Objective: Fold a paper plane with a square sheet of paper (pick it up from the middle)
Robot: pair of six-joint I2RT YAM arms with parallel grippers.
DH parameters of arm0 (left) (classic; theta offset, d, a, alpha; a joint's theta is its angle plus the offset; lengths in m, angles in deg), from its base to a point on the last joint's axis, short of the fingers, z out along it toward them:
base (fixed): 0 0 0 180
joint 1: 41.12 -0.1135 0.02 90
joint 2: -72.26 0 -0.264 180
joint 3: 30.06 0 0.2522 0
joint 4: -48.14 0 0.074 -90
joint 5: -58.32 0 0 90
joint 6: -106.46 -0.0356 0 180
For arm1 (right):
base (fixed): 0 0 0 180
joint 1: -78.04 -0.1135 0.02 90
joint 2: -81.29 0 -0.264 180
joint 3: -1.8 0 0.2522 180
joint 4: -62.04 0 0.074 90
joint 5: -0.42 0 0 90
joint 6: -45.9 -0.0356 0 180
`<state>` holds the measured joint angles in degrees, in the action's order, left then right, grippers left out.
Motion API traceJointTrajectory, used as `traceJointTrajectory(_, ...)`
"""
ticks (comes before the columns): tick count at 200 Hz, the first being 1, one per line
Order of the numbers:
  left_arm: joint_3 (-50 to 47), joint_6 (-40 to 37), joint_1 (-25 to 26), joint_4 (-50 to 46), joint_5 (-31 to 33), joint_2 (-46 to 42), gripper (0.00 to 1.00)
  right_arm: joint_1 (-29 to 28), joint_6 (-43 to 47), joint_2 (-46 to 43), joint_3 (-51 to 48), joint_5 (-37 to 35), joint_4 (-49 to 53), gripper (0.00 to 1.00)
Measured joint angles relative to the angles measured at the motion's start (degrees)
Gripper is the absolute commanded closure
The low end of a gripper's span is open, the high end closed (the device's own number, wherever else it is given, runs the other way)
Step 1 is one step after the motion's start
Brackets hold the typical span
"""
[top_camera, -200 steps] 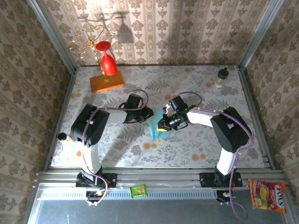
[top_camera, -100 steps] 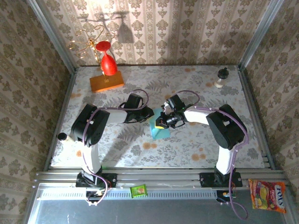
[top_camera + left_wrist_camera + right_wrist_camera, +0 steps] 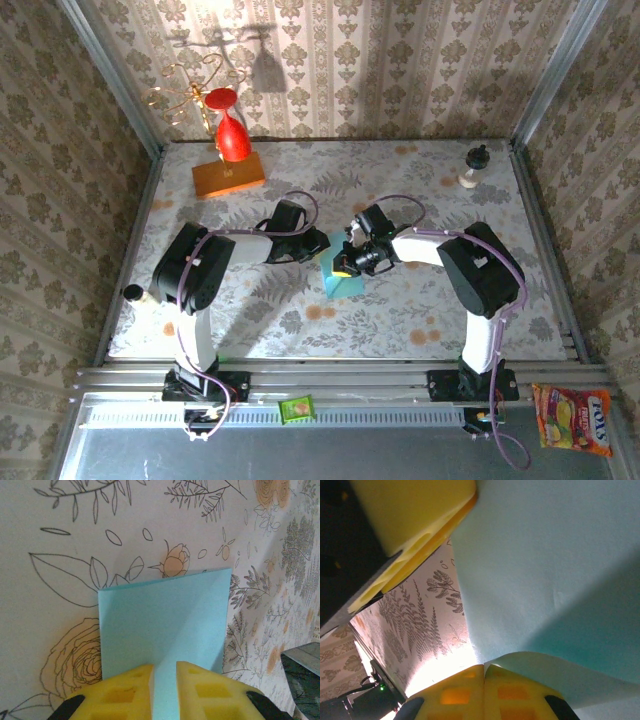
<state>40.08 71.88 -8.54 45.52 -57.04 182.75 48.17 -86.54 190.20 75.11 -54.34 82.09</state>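
Note:
The square sheet of paper [image 3: 342, 283] is light blue and lies in the middle of the table, bent up along a crease. In the left wrist view the paper [image 3: 165, 615] rises as a ridge into the narrow gap of my left gripper [image 3: 164, 666], which is still part open. My right gripper [image 3: 484, 666] has its yellow pads pressed together on a curled edge of the paper [image 3: 545, 555]. The left gripper's yellow finger [image 3: 415, 510] shows close above. From the top view, the left gripper [image 3: 320, 243] and right gripper [image 3: 345, 265] meet over the sheet's far end.
An orange block [image 3: 228, 177] with a red upturned glass [image 3: 232, 135] stands at the back left. A small bottle [image 3: 473, 168] is at the back right. A green packet [image 3: 297, 408] and a snack bag [image 3: 573, 418] lie on the near rail.
My right gripper has shifted slightly left and away from me with the paper edge. The left arm has stayed put.

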Motion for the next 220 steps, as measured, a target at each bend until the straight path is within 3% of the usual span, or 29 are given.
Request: traceJointTrajectory(220,0.17,0.0,0.0,-0.39,0.04,0.04,0.82,-0.42,-1.29,2.47,0.04,-0.15,-3.3,0.95)
